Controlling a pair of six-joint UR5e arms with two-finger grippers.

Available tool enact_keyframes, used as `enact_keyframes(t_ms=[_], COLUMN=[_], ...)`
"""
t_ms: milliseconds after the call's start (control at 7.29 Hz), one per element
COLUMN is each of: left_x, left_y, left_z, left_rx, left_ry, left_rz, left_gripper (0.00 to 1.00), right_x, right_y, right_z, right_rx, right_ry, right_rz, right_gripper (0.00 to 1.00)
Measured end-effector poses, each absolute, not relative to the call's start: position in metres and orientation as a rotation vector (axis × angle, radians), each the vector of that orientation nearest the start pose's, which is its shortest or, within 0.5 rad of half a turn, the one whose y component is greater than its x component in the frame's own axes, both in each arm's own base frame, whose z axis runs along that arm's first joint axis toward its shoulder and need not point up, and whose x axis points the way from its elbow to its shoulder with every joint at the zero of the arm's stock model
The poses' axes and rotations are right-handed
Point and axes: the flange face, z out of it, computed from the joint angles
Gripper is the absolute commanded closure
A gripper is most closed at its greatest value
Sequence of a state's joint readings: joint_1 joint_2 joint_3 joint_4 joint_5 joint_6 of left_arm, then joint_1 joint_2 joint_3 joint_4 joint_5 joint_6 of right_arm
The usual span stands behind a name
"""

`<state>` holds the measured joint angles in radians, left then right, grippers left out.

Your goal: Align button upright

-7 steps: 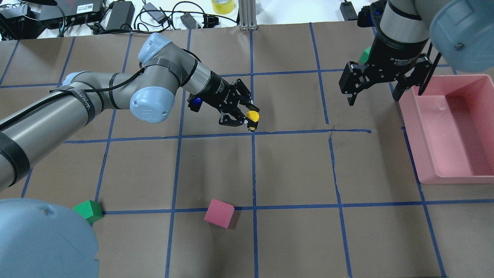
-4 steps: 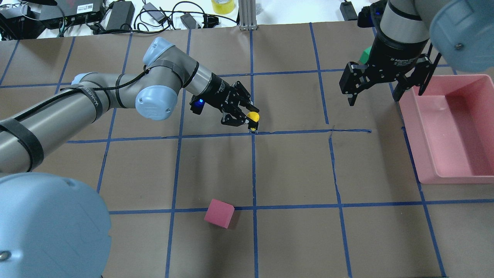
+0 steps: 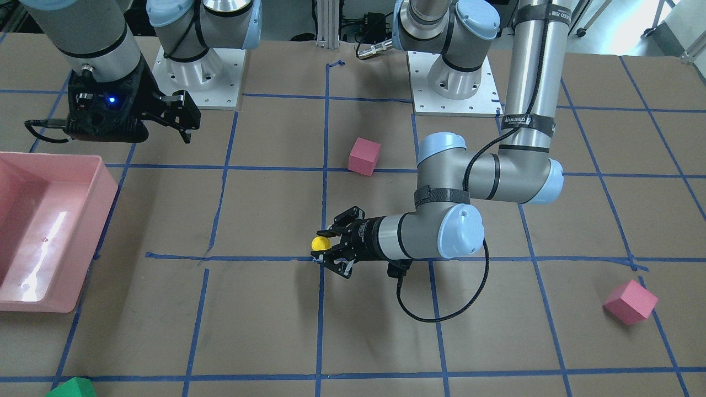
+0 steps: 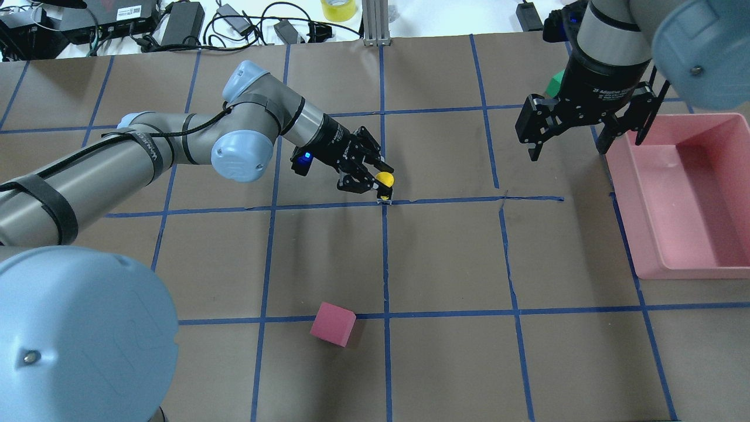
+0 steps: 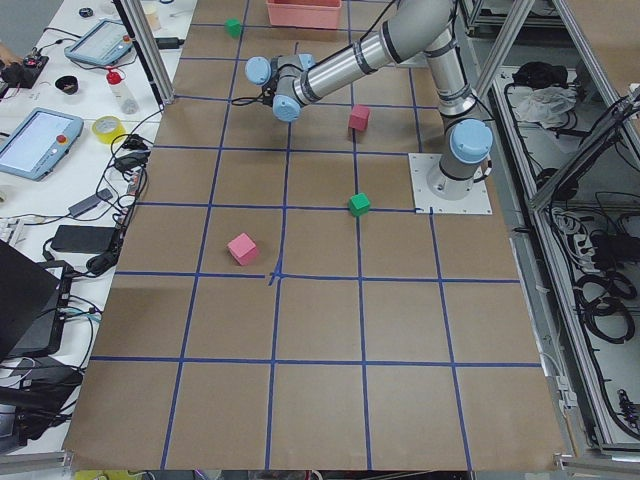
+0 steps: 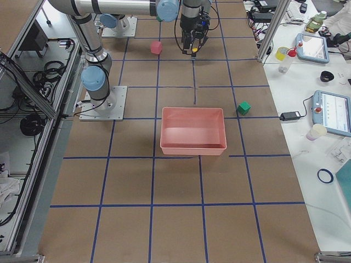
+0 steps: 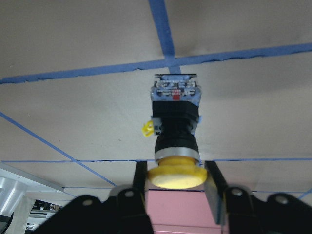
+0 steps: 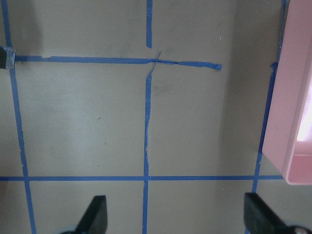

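The button has a yellow cap, a black body and a whitish-grey base. It stands near upright, with its base on the blue tape crossing at mid-table. It also shows in the left wrist view and in the front view. My left gripper reaches in low and sideways. Its fingers flank the yellow cap, shut on it. My right gripper hangs open and empty above the table at the right, beside the pink bin.
A pink bin stands at the right edge. A pink cube lies in front of the button. A green cube peeks out behind my right arm. Another pink cube and another green cube lie farther off.
My left arm's elbow and wrist have shifted a little right while the gripper stayed at the button. The button stands slightly straighter. The right arm has not moved.
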<state>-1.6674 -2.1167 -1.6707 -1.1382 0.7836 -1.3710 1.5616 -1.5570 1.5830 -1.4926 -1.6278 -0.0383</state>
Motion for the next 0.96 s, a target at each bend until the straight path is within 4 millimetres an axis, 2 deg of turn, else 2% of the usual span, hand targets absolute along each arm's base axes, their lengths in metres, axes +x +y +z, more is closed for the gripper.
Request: enact_keyframes(t_ms=[412,686,961], left_x=[-0.262,-0.259,-0.257], left_y=[-0.593,-0.59,-0.568], left_z=[0.214,0.252,0.306], left_rx=[-2.124,-2.098,-1.923], left_ry=[2.649,2.756,2.925], left_rz=[1.178,1.087,0.859], left_gripper=[0.0,0.0,0.0], right_x=[0.123,0.123,0.123], right_y=[-0.488,-0.488,-0.488], right_z=[0.468,0.468,0.468], right_rx=[-0.053,-0.054,-0.054], right_ry=[3.192,3.193,3.194], right_rz=[0.169,0.17,0.17], right_gripper=[0.0,0.0,0.0])
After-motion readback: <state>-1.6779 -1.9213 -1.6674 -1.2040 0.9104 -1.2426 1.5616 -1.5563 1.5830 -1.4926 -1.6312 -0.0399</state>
